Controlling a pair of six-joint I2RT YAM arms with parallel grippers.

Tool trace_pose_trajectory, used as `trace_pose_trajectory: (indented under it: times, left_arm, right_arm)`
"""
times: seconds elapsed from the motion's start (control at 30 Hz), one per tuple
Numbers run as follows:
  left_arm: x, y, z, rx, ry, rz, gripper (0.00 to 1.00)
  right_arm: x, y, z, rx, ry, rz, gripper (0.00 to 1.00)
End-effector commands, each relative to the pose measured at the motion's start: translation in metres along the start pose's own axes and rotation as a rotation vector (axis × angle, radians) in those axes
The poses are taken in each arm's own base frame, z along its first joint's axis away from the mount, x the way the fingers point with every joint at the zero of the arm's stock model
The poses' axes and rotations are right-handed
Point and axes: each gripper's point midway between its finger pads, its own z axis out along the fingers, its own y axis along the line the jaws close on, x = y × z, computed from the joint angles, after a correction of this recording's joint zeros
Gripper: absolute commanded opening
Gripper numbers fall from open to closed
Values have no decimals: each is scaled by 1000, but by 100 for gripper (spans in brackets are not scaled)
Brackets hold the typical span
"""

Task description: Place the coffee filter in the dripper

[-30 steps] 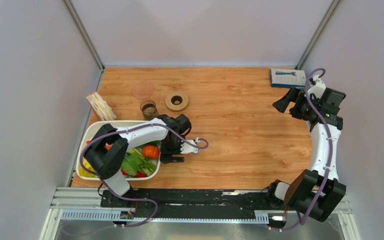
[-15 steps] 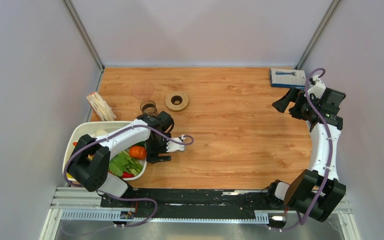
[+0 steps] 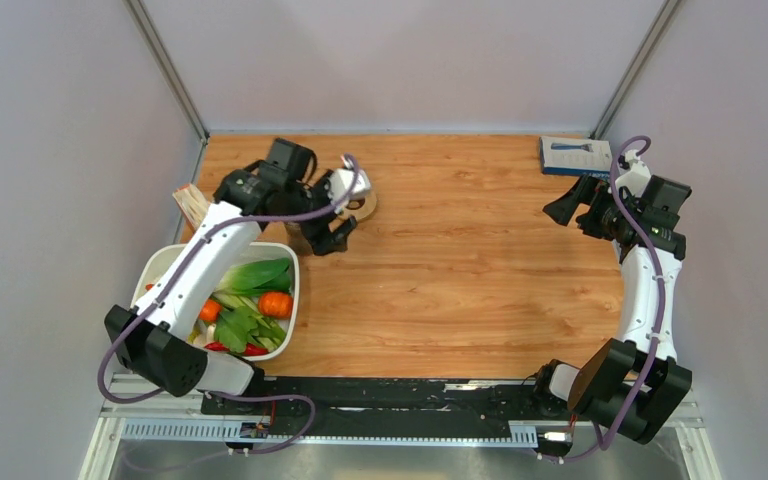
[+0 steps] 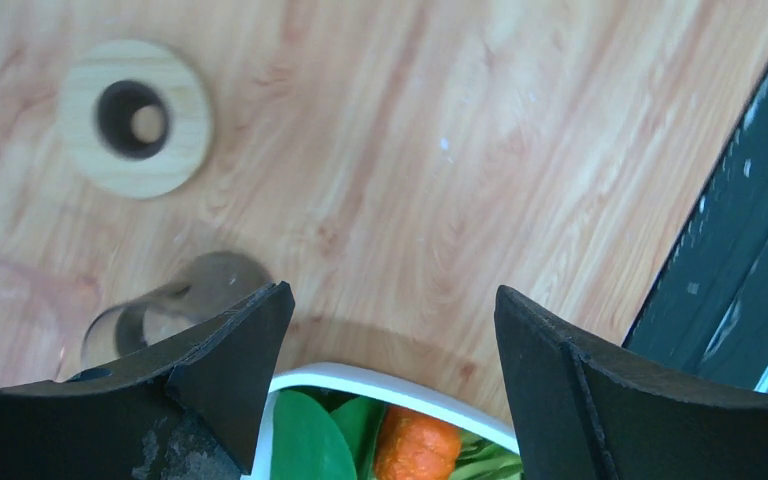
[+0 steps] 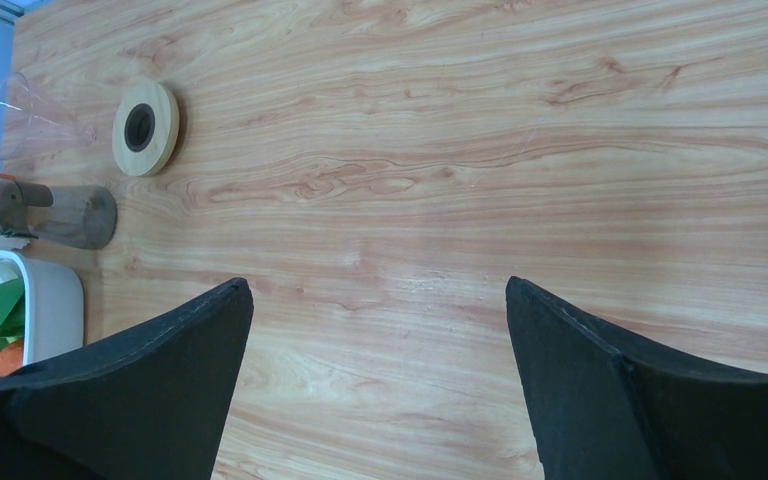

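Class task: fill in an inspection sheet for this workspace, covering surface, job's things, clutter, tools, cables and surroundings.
Surface: wooden table, no spills seen.
Job's things: dripper left of centre, a tan ring with a clear cone beside it; coffee filter not made out.
Clutter: brown-tinted cup; white tub of vegetables; blue box far right.
Tools: left tool open, empty, near cup and tub; right tool open, empty, over bare wood.
Cables: left arm's purple cable, right arm's purple cable; no snag seen.
Surroundings: grey walls; metal rail at near edge.
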Motion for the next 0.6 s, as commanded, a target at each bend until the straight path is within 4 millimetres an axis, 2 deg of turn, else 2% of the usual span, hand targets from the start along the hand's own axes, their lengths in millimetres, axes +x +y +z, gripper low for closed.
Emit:
trace_pose_trajectory:
  times: [0.0,0.03,0.1,0.2,0.27,0.43,0.57]
  left_arm:
    - [-13,50,-42,-118,-163,-318,84]
    - [-4,68,-51,-171,-177,-392,85]
    - [14,92,-63,-251,-177,-471,86]
    - [46,115,-71,-336,-121,-517,87]
    - [66,122,-73,-351,-59,-479,87]
    - [113,118,-69,-267,98,-327,87]
    - [136,124,-58,-228,183,-194,87]
  right_arm:
    - [-6,8,-1,-37,-26,-22,100]
    - [-6,8,-1,-39,-24,-21,100]
    - [-5,8,-1,-42,-23,-23,100]
    - [-6,8,-1,-42,-24,-23,100]
    - [-5,8,-1,-42,-22,-22,100]
    - [-5,9,-1,-48,-21,-25,100]
    - [-5,9,0,-51,-18,-21,100]
